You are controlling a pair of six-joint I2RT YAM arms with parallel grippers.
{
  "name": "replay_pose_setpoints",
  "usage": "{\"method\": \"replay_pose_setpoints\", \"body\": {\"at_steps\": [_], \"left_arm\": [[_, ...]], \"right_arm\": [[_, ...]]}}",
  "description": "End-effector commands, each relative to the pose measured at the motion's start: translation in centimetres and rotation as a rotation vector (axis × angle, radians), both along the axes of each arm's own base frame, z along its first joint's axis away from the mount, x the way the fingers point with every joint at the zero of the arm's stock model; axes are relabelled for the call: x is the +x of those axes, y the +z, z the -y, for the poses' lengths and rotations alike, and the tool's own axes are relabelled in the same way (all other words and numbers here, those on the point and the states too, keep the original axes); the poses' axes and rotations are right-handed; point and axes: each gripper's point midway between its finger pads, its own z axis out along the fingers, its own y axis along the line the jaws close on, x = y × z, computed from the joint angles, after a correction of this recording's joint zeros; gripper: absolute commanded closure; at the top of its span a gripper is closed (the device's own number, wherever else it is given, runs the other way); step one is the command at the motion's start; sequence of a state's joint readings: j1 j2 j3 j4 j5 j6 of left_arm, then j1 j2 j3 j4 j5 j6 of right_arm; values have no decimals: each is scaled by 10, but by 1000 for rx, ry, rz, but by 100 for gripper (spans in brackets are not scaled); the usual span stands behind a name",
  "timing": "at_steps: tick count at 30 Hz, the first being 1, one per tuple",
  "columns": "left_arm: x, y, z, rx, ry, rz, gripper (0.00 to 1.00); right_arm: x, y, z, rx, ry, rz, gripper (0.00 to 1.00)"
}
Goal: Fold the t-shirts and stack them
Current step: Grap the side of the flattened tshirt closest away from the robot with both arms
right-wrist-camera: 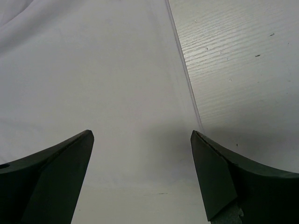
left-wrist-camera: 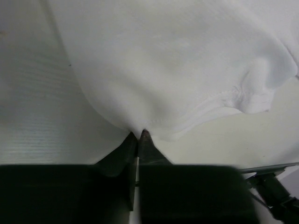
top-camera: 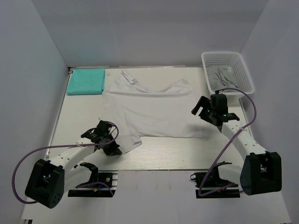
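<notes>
- White t-shirt (top-camera: 152,105) lies spread flat on the table (top-camera: 177,154), collar toward the left, its near left corner bunched up.
- Left gripper (left-wrist-camera: 138,136) is clenched on the stitched hem at that corner; its wrist view shows the fingertips pressed together with cloth pinched between them.
- Right gripper (right-wrist-camera: 142,135) is released, jaws spread wide, over the shirt's right edge, with bare table just beyond.
- Teal t-shirt (top-camera: 85,80) sits folded into a neat rectangle at the far left corner, just beside the white one's sleeve.
- White mesh basket (top-camera: 225,54) stands at the far right, holding grey cloth (top-camera: 224,77).
</notes>
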State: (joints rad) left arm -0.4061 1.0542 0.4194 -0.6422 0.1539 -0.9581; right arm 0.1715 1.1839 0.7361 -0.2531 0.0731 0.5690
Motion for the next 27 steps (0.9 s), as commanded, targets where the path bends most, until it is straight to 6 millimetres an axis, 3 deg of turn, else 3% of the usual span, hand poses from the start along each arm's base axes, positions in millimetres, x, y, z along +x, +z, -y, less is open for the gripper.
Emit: {"method": "replay_pose_setpoints", "body": {"at_steps": [1, 5, 9, 13, 19, 23, 27], "left_arm": [[-5, -21, -14, 76, 6, -2, 100], [7, -6, -15, 92, 6, 46, 100], [5, 1, -13, 71, -9, 68, 100], [3, 6, -13, 65, -21, 69, 100], [1, 6, -10, 46, -36, 73, 100], [-2, 1, -12, 54, -36, 55, 100], [-3, 2, -10, 45, -40, 51, 100]], "right_arm": [[-17, -11, 4, -12, -5, -48, 10], [-44, -24, 17, -55, -43, -129, 10], [-77, -49, 34, -116, -104, -248, 10], [-97, -68, 34, -117, -100, -334, 10], [-98, -82, 10, -2, -38, -375, 20], [-98, -92, 4, 26, -29, -404, 41], [-100, -99, 8, 9, -48, -435, 43]]}}
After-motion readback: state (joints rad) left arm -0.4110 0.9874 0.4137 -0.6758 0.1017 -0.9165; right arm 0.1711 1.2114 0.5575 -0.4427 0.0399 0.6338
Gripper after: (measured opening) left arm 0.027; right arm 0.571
